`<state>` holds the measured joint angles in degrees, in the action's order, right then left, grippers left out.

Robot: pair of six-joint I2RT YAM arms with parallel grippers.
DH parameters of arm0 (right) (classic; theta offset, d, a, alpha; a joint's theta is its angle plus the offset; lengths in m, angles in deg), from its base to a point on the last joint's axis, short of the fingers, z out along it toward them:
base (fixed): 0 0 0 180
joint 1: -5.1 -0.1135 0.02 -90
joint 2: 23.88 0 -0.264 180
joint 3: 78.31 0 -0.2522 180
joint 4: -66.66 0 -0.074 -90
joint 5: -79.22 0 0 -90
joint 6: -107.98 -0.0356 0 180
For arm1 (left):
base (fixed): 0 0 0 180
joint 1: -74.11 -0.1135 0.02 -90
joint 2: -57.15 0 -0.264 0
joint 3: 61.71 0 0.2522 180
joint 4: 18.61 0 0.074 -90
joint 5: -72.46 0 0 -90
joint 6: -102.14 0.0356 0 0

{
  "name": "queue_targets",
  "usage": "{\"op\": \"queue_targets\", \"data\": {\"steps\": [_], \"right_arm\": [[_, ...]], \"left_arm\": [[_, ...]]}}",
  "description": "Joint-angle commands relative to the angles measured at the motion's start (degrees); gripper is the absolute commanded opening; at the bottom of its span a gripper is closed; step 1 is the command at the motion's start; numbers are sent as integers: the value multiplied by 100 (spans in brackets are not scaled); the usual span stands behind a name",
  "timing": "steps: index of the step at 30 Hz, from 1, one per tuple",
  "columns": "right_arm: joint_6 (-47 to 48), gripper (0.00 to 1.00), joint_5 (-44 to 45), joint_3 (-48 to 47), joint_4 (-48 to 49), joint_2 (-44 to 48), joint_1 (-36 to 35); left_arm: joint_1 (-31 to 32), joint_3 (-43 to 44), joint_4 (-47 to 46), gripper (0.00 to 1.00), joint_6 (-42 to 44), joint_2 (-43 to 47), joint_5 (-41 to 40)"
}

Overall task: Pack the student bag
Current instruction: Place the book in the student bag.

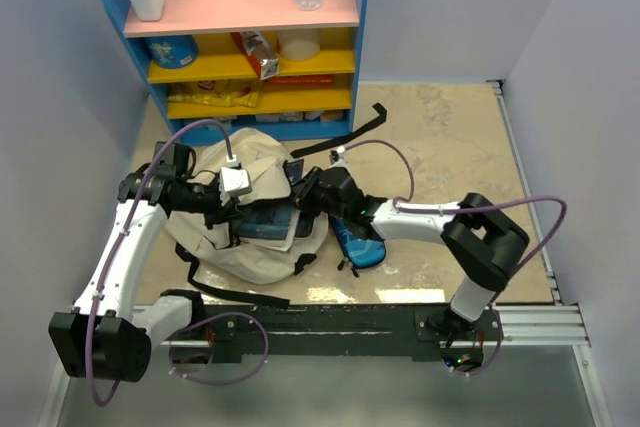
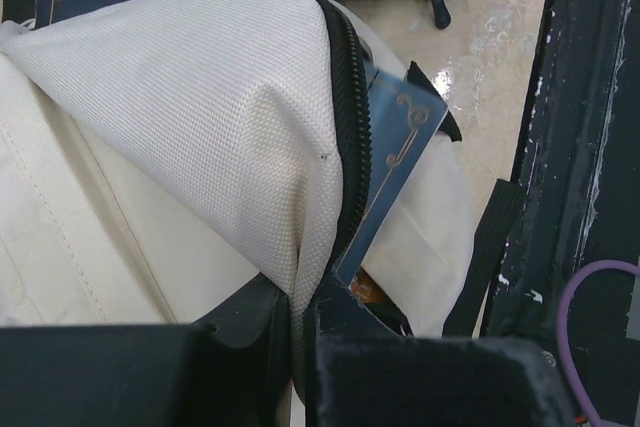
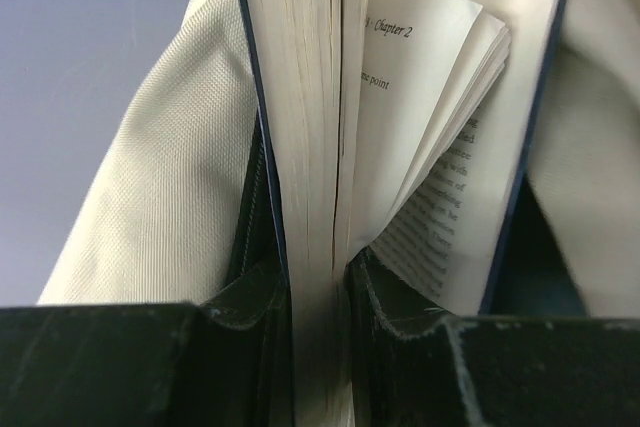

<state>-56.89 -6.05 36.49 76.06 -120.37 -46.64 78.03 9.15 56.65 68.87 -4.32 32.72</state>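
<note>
The student bag (image 1: 262, 255), beige with black straps, lies at the table's centre-left with its mouth held open. My left gripper (image 1: 232, 195) is shut on the beige flap beside the black zipper (image 2: 350, 97), and the cloth is pinched between its fingers (image 2: 300, 342). My right gripper (image 1: 312, 191) is shut on a dark-blue-covered book (image 1: 272, 223) that sits partly inside the bag's mouth. In the right wrist view the gripper (image 3: 318, 322) clamps a thick block of the book's pages (image 3: 305, 97), while the remaining pages fan open to the right. The bag's fabric (image 3: 150, 207) surrounds the book.
A blue pencil case (image 1: 360, 247) lies on the table just right of the bag, under my right arm. A blue shelf unit (image 1: 240, 7) with bottles and packets stands at the back. A black strap (image 1: 350, 132) trails toward the shelf. The dark mounting rail (image 1: 400, 322) runs along the near edge.
</note>
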Motion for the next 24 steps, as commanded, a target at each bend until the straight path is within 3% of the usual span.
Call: {"op": "queue_targets", "data": {"steps": [1,11,14,15,20,24], "right_arm": [[86,0,739,-788,1015,-212,-292],[859,0,2197,-1315,1007,-502,-687],[1070,14,2401,-1623,1041,-809,-845],[1141,27,2383,-1737,981,-1028,-915],[1247,52,2129,-2011,339,-1136,-1030],[1247,64,1953,-1573,-390,-601,-1013]], "left_arm": [[38,293,178,1,207,56,441],[38,284,152,2,190,48,467],[38,319,170,3,163,4,520],[38,328,179,3,163,-5,502],[38,346,205,3,207,47,397],[38,275,188,3,216,65,379]]}}
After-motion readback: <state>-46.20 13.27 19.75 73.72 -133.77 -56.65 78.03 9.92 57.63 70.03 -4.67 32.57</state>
